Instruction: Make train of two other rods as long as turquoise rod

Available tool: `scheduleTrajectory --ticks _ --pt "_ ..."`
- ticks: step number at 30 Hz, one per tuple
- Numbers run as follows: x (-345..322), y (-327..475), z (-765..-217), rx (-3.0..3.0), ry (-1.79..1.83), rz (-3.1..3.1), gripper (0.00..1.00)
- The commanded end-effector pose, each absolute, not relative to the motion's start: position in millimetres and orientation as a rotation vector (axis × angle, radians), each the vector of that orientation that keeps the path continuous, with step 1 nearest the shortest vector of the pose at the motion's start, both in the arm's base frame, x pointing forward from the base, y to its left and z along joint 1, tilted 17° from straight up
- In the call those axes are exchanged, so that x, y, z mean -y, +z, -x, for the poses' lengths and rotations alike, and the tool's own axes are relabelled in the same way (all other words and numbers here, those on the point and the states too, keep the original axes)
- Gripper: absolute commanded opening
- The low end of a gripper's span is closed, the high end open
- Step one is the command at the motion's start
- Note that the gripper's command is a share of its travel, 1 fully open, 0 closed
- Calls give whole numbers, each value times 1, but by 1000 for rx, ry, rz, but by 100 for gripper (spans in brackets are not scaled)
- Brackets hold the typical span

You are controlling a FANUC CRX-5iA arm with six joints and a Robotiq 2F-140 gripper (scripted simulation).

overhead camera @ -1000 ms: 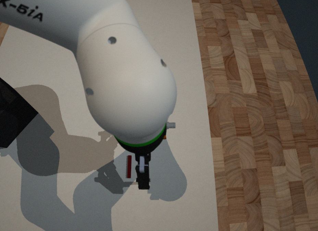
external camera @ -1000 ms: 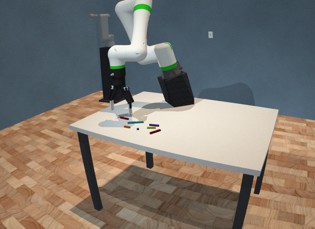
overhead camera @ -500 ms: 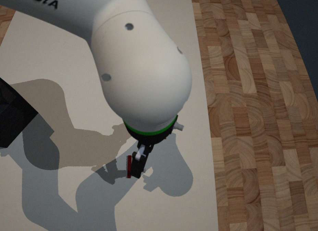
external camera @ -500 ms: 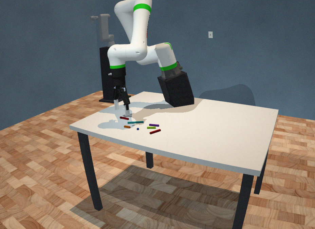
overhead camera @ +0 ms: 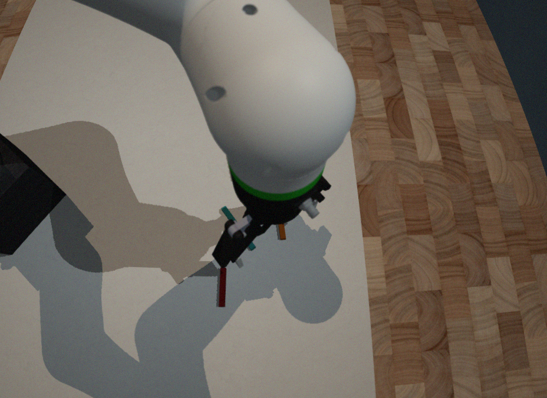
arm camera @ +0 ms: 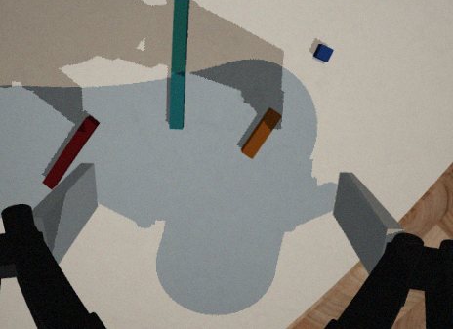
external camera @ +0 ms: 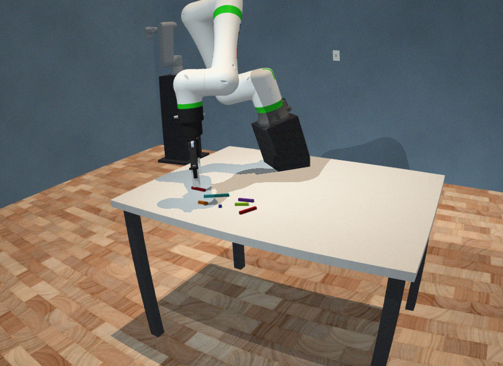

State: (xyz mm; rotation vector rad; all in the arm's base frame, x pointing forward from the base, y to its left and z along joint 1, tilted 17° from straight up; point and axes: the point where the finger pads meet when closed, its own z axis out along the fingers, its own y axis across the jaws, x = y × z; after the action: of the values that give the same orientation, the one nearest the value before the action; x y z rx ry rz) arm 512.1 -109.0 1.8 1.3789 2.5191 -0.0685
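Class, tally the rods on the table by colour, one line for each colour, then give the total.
Red rods: 2
Turquoise rod: 1
Orange rod: 1
Blue rod: 1
Purple rod: 1
Lime rod: 1
Total: 7

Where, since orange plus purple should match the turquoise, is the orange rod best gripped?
At mid-length, across its long sides, from straight above. The orange rod lies flat and apart from the turquoise rod, so the open gripper should turn until its fingers straddle the narrow width.
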Motion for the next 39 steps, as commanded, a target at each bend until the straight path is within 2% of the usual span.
scheduleTrajectory --ticks 1,16,17,39 --pt "100 4 -518 -2378 -62 -1575 100" --pt "79 9 -530 -2063 12 -1965 100" --pt "79 9 -530 -2063 12 -1965 15" --pt "79 9 -530 -2063 12 -1965 15"
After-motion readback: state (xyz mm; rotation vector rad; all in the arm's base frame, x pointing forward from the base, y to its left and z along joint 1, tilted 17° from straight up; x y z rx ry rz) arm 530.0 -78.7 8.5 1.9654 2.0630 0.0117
